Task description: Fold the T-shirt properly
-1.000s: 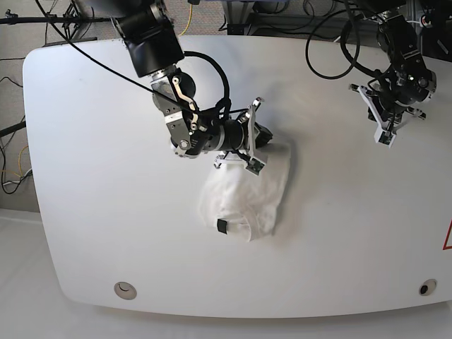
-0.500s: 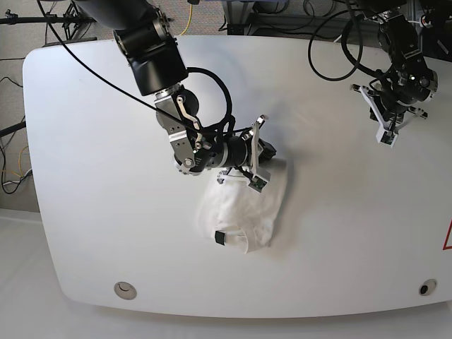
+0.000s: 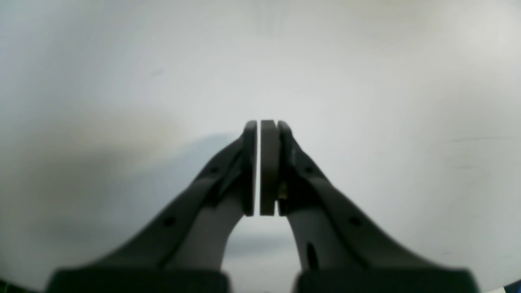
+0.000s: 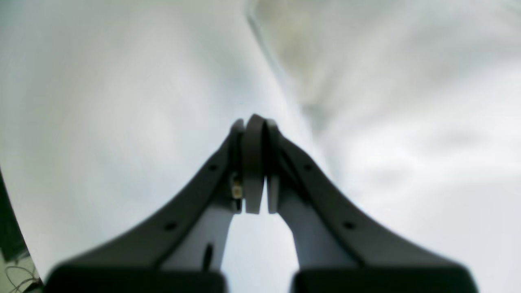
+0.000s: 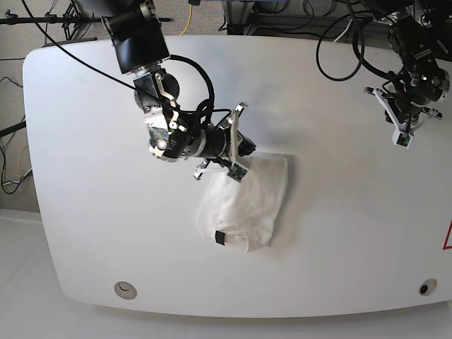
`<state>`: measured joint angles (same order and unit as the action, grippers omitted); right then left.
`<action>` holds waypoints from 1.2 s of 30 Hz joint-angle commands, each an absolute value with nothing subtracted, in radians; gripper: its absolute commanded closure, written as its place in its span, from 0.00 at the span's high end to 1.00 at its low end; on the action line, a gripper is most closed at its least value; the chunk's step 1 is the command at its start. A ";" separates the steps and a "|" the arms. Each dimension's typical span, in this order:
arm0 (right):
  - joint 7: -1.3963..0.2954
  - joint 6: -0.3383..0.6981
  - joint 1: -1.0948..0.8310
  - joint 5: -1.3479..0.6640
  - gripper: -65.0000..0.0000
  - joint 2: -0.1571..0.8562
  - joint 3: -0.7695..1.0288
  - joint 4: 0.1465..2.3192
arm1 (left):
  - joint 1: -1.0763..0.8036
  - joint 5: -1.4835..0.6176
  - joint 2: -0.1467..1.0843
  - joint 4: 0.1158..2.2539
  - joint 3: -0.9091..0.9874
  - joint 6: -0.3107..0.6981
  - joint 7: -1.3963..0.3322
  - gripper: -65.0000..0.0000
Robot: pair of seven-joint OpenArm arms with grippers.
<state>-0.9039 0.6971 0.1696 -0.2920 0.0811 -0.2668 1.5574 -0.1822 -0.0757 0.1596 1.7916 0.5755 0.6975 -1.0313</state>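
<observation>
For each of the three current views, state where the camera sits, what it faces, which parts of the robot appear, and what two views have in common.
Base: high above the white table, looking down on the T-shirt; both arms show, right gripper at the shirt's upper edge, left gripper far from it.
Left wrist: behind the left gripper, facing bare tabletop; shut fingers show.
Right wrist: behind the right gripper, facing blurred white fabric; closed fingers show.
Shared: base and right wrist both show the T-shirt.
</observation>
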 commanded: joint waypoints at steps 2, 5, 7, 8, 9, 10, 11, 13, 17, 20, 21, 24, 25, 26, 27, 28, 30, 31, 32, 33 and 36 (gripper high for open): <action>-0.912 0.698 0.148 -0.300 0.00 0.111 -0.165 1.639 | -0.174 -0.079 0.208 1.814 0.624 0.698 -1.021 0.00; -0.944 0.698 0.119 -0.300 0.00 0.153 -0.064 1.669 | -0.174 -0.077 0.234 1.813 0.674 0.698 -1.021 0.00; -0.960 0.698 0.102 -0.300 0.00 0.188 -0.005 1.684 | -0.180 -0.077 0.251 1.811 0.708 0.698 -1.021 0.00; -0.967 0.698 0.087 -0.300 0.00 0.213 0.030 1.696 | -0.182 -0.077 0.263 1.811 0.730 0.698 -1.021 0.00; -0.970 0.698 0.076 -0.300 0.00 0.229 0.054 1.704 | -0.183 -0.077 0.271 1.811 0.742 0.698 -1.021 0.00; -0.974 0.698 0.059 -0.300 0.00 0.252 0.088 1.716 | -0.185 -0.076 0.278 1.811 0.760 0.698 -1.021 0.00; -0.978 0.698 0.041 -0.300 0.00 0.275 0.130 1.732 | -0.191 -0.076 0.286 1.811 0.779 0.698 -1.021 0.00; -0.978 0.698 0.001 -0.300 0.00 0.318 0.203 1.756 | -0.217 -0.076 0.300 1.811 0.814 0.698 -1.021 0.00; -0.978 0.698 -0.096 -0.300 0.00 0.389 0.361 1.784 | -0.246 -0.076 0.314 1.811 0.875 0.698 -1.021 0.00; -0.978 0.698 -0.165 -0.300 0.00 0.429 0.481 1.790 | -0.278 -0.062 0.314 1.811 0.926 0.698 -1.021 0.00; -0.978 0.698 -0.196 -0.298 0.00 0.443 0.529 1.790 | -0.292 -0.047 0.314 1.811 0.943 0.698 -1.021 0.00; -0.978 0.698 -0.272 -0.298 0.00 0.470 0.645 1.787 | -0.315 -0.010 0.309 1.811 0.974 0.698 -1.021 0.00; -0.978 0.698 -0.297 -0.298 0.00 0.476 0.679 1.787 | -0.320 0.004 0.308 1.811 0.981 0.698 -1.021 0.00; -0.978 0.698 -0.334 -0.298 0.00 0.479 0.731 1.787 | -0.334 0.025 0.306 1.811 0.992 0.698 -1.021 0.00; -0.978 0.698 -0.361 -0.298 0.00 0.479 0.768 1.785 | -0.343 0.039 0.306 1.811 1.000 0.698 -1.021 0.00; -0.978 0.698 -0.390 -0.298 0.00 0.479 0.809 1.785 | -0.357 0.054 0.303 1.810 1.006 0.698 -1.021 0.00; -0.978 0.698 -0.441 -0.295 0.00 0.479 0.872 1.784 | -0.375 0.081 0.285 1.808 1.017 0.698 -1.021 0.00; -0.978 0.698 -0.470 -0.288 0.00 0.476 0.906 1.784 | -0.383 0.093 0.269 1.808 1.021 0.698 -1.020 0.00; -0.978 0.698 -0.487 -0.275 0.00 0.473 0.928 1.784 | -0.389 0.102 0.259 1.808 1.024 0.698 -1.020 0.00; -0.978 0.698 -0.515 -0.254 0.00 0.466 0.954 1.784 | -0.397 0.116 0.243 1.808 1.030 0.698 -1.020 0.00; -0.974 0.698 -0.562 -0.177 0.00 0.415 1.004 1.779 | -0.421 0.148 0.211 1.807 1.033 0.698 -1.018 0.00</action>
